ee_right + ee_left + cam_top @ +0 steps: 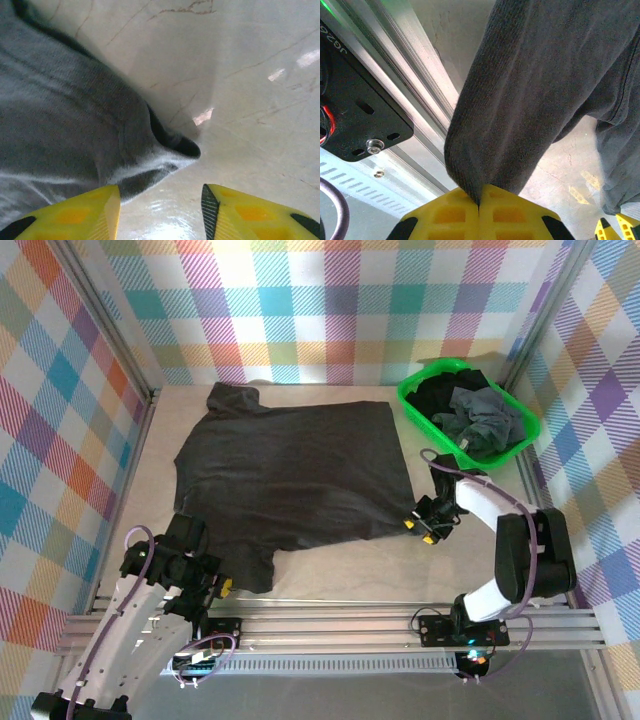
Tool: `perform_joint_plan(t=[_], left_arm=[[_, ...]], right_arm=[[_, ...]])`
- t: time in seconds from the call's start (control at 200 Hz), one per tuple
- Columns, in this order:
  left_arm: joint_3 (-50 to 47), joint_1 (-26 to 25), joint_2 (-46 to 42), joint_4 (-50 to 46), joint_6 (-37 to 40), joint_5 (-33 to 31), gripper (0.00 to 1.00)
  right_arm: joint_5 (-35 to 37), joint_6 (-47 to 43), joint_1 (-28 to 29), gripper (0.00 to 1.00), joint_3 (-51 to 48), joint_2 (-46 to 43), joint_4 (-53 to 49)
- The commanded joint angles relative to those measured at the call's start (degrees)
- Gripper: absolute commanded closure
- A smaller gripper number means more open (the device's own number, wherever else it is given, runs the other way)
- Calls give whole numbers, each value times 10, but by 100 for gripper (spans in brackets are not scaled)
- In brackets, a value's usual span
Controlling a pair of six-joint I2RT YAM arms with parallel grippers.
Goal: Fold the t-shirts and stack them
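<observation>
A charcoal grey t-shirt [295, 470] lies spread flat across the middle of the table, one sleeve toward the back left. My left gripper [212, 585] is shut on the shirt's near left sleeve; in the left wrist view the yellow pads [445, 217] pinch a fold of that cloth [530, 100]. My right gripper [420, 528] stands open at the shirt's near right corner. In the right wrist view its yellow fingers [80, 212] straddle the hem corner [165, 150], which lies on the table just ahead of them. More dark shirts [470, 415] sit crumpled in the green basket.
The bright green plastic basket [420, 405] stands at the back right beside the checked wall. An aluminium frame rail [330, 625] runs along the near edge, seen close by the left gripper as rail [415, 95]. Bare tabletop [340, 575] lies between the two grippers.
</observation>
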Motion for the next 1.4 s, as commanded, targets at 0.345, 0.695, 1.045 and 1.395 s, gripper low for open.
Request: perform_joint_plan(t=[0.345,0.695,1.045,1.395], left_arm=[[18,-9,-28,-44,4,27,100],[53,-12,-21,97,4,51,100],[133,25,190,322,33,-76,100],[252,142,329,336,147,-71,100]], right_arm=[[8,-17,2,98,-31,-17,-5],[17,-68,3,100,17,-87,-60],[15,-73,3,100,138,-5,-57],[39,-71,2,100,294,125,-65]])
